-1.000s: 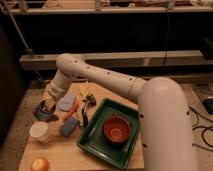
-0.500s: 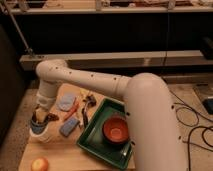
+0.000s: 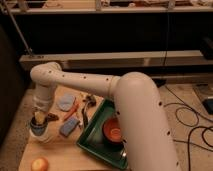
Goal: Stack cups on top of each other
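Observation:
A white paper-like cup (image 3: 45,137) stands on the wooden table (image 3: 60,152) at the front left. A dark grey-blue cup (image 3: 36,128) is held over its mouth, not nested in it. My gripper (image 3: 39,119) is right above, reaching down onto the dark cup's rim and shut on it. The white arm (image 3: 95,85) sweeps in from the lower right and hides part of the table.
A green tray (image 3: 92,142) holds an orange-red bowl (image 3: 113,131) right of the cups. A blue sponge (image 3: 69,126), a pale blue cloth (image 3: 65,102), an orange stick (image 3: 74,108) and dark utensils (image 3: 88,103) lie between. A yellow-orange fruit (image 3: 40,164) sits at the front edge.
My gripper carried the dark grey-blue cup from the table's middle left and down over the white cup. Since half a second ago it has barely moved.

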Controlling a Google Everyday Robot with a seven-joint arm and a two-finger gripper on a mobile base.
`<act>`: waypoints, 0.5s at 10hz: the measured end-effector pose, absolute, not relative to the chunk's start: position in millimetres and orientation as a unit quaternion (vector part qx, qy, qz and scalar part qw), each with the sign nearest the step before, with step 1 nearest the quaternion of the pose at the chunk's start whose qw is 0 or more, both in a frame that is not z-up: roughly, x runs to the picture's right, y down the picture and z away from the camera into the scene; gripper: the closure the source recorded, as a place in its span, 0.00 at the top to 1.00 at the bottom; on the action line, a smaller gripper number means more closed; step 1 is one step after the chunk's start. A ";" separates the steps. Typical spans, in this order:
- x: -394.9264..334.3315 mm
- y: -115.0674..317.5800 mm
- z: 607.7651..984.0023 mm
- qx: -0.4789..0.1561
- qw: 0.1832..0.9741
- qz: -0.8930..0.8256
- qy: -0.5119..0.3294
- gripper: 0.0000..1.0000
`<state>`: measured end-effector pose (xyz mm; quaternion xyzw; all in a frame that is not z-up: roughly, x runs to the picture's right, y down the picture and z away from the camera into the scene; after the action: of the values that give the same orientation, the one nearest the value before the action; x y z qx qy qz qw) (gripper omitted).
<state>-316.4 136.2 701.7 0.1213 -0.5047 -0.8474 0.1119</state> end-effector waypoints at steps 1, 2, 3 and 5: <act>-319.8 134.3 702.6 0.121 0.112 -0.847 -0.505 0.00; -325.0 131.0 704.8 0.119 0.117 -0.847 -0.505 0.00; -327.5 129.8 708.1 0.116 0.121 -0.846 -0.506 0.00; -331.9 128.5 718.5 0.110 0.132 -0.845 -0.507 0.00</act>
<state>-331.9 128.5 718.5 0.1098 -0.5069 -0.8448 0.1316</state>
